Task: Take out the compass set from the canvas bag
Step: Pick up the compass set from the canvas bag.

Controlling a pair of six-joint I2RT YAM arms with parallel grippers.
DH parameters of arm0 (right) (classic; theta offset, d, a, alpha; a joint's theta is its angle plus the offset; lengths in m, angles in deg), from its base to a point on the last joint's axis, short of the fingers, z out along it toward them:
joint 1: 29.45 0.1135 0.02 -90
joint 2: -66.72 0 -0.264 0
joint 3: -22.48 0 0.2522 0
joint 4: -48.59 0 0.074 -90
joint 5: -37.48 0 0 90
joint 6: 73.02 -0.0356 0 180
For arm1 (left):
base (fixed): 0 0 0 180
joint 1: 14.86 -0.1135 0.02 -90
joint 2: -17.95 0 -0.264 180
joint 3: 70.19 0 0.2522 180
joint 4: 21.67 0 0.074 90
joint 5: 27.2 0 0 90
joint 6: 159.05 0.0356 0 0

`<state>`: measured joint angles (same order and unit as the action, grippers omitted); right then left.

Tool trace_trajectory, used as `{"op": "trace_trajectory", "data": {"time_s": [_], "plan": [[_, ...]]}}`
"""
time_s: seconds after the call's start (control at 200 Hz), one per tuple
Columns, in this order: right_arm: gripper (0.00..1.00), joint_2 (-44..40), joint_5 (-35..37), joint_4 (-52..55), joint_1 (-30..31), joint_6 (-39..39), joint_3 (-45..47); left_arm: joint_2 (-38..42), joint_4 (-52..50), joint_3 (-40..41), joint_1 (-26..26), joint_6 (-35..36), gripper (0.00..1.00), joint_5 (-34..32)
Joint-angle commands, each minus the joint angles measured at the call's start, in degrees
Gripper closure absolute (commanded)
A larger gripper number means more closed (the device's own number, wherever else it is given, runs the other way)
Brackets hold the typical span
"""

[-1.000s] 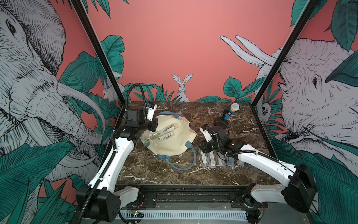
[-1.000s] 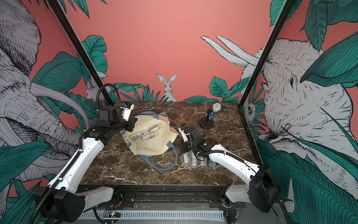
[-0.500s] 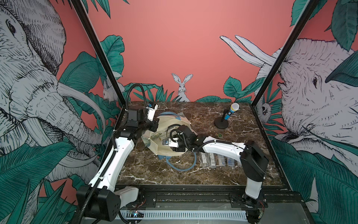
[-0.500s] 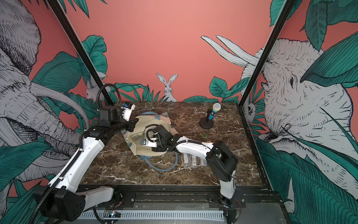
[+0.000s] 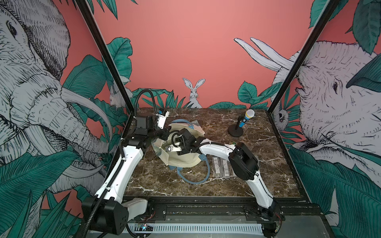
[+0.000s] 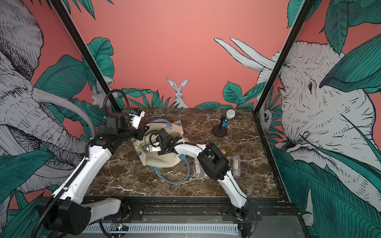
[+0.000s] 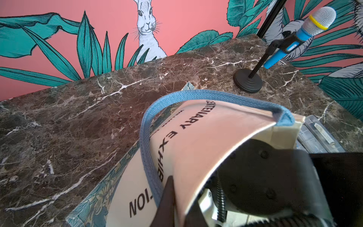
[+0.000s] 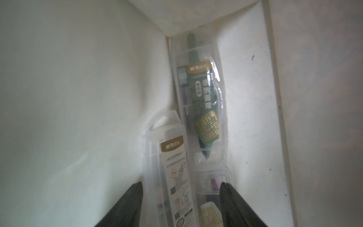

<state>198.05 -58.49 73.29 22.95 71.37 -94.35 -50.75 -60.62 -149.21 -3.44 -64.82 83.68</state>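
- While the left gripper (image 5: 166,131) pinches its rim, the canvas bag (image 5: 181,159) lies at centre frame in a top view. The right gripper (image 5: 167,146) is sunk into the bag's mouth. Two clear cases (image 5: 220,169) rest on the marble table (image 5: 165,185) just right of the bag.
- In both top views a blue strap handle (image 6: 175,181) loops from the bag toward the lower edge, clear of both arms.
- Left wrist view: dark fingers (image 7: 167,196) are clamped on the cloth rim beside the other strap, propping the mouth open.
- Right wrist view, inside the bag: the fingers (image 8: 127,206) stand apart and empty, astride the near end of a compass set (image 8: 172,167) in its clear case. A green-labelled case (image 8: 202,102) lies deeper, against the seam, and another case edge also sits between the jaws.
- Good practice, as judged: centre on one case only, advance until the pads bear on its long walls, then close. Hold the rim pinch steady so the mouth does not collapse.
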Motion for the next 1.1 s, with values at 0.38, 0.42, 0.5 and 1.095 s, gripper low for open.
{"op": "trace_trajectory", "data": {"time_s": [0.38,0.42,0.5,1.095], "plan": [[0.37,8.5,-6.8,25.8,-3.4,-24.6,-14.6,1.8,3.8,0.8,-0.1,-1.1,1.0,2.4],[0.39,8.9,-7.5,28.1,-3.4,-26.3,-16.2,1.9,3.9,0.9,-0.1,-1.1,1.0,2.3],[0.44,9.6,-9.2,31.8,-3.4,-30.2,-18.7,1.9,3.8,0.9,0.0,-1.0,1.0,2.1],[0.43,20.2,-11.9,49.9,-3.3,-42.5,-39.5,1.4,3.7,0.8,-0.1,-1.0,1.0,1.5]]}}
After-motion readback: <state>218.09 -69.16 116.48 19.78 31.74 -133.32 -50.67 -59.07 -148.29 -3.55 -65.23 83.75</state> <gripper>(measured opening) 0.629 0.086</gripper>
